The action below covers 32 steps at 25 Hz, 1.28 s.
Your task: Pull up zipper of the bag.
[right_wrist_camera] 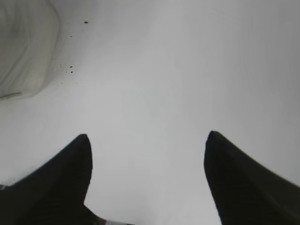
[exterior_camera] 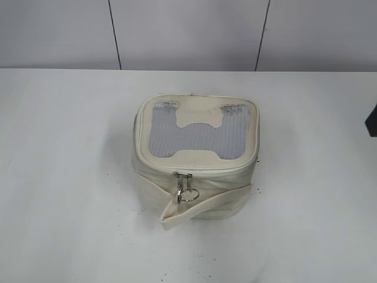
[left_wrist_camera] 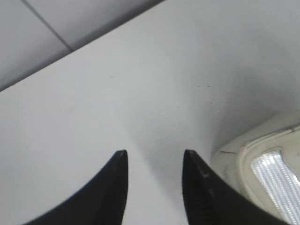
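Note:
A cream bag (exterior_camera: pixel 194 194) with a grey mesh lid panel (exterior_camera: pixel 197 138) stands in the middle of the white table. Its zipper line runs round under the lid, and two metal pulls with rings (exterior_camera: pixel 184 190) hang together at the front. A cream strap (exterior_camera: pixel 200 209) crosses the front low down. My left gripper (left_wrist_camera: pixel 154 152) is open and empty over bare table, with the bag's lid corner (left_wrist_camera: pixel 262 164) just to its right. My right gripper (right_wrist_camera: pixel 147 136) is wide open and empty over bare table, the bag's side (right_wrist_camera: pixel 23 47) far up to its left.
The white table (exterior_camera: pixel 65 177) spreads on all sides of the bag, with small dark specks (right_wrist_camera: pixel 70 69) near it. A grey panelled wall (exterior_camera: pixel 188 29) stands behind. A dark part (exterior_camera: pixel 372 121) shows at the right edge of the exterior view.

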Tool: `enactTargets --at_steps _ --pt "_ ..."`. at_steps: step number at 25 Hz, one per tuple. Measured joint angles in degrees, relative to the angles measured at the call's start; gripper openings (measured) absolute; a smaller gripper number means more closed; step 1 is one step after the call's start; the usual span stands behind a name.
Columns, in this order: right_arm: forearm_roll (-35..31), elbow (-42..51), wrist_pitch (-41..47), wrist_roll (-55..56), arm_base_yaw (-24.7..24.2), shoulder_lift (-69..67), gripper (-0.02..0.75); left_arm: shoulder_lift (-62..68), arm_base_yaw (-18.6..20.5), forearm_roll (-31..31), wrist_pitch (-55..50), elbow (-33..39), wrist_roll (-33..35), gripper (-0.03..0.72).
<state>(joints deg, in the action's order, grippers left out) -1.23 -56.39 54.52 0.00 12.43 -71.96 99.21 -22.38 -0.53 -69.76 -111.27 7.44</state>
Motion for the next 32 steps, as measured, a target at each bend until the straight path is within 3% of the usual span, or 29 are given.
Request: enactTargets --at_steps 7,17,23,28,32 --pt "0.17 1.62 5.48 0.00 -0.06 12.05 0.576 -18.10 5.28 -2.57 -0.06 15.15 -1.29 0.302" --pt "-1.29 18.36 6.36 0.00 -0.06 36.58 0.576 -52.71 5.63 -0.05 1.69 51.73 -1.35 0.302" --pt "-3.47 26.53 6.36 -2.76 -0.06 53.13 0.575 -72.54 5.63 0.53 5.04 69.23 -1.35 0.302" --pt "-4.22 27.48 6.35 -3.61 -0.06 64.09 0.575 -87.31 5.63 3.84 5.81 78.18 -1.40 0.302" --pt "-4.42 27.48 6.29 -3.94 -0.06 68.48 0.575 -94.51 5.63 6.00 8.49 79.68 -1.40 0.302"
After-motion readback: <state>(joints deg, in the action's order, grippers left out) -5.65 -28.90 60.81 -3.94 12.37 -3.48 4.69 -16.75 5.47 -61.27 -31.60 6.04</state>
